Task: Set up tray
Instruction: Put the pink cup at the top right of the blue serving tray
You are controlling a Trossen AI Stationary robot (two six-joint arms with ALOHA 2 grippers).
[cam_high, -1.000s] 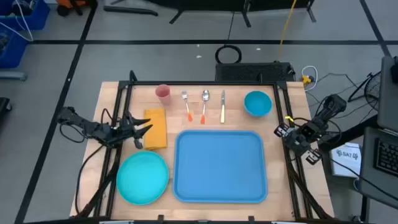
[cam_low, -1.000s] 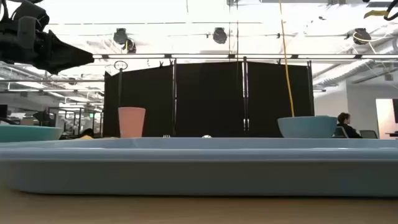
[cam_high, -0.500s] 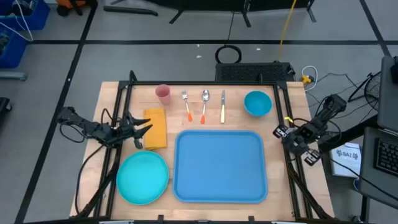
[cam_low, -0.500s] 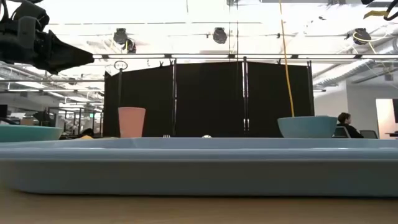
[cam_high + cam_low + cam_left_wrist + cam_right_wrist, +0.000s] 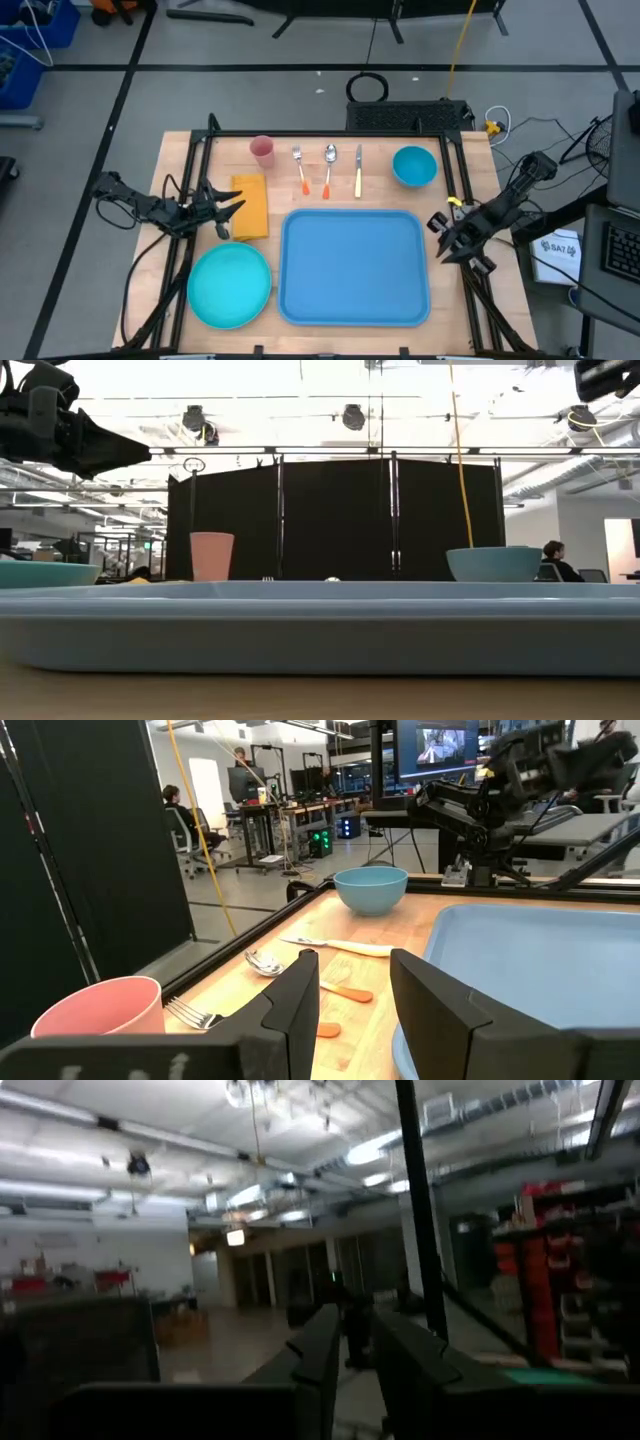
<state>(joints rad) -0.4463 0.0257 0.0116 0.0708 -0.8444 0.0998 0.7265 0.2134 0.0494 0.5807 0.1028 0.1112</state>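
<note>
Table (image 5: 450,310): wood, holding tray (image 5: 353,266) at centre; plate (image 5: 229,286) and napkin (image 5: 250,206) left of tray.
Room: black screen (image 5: 335,520) beyond tray.
Left gripper (image 5: 237,206): over napkin, fingers parted, empty.
Right gripper (image 5: 439,239): beside tray's right rim, fingers narrowly apart, empty.

Bright ceiling glare, right wrist view blurred

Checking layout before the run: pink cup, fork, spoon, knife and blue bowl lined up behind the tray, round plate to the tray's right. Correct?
One thing is off: the round plate lies to the left of the tray, not its right, as the high view shows. The rest holds: pink cup, fork, spoon, knife and blue bowl line up behind the tray.
</note>
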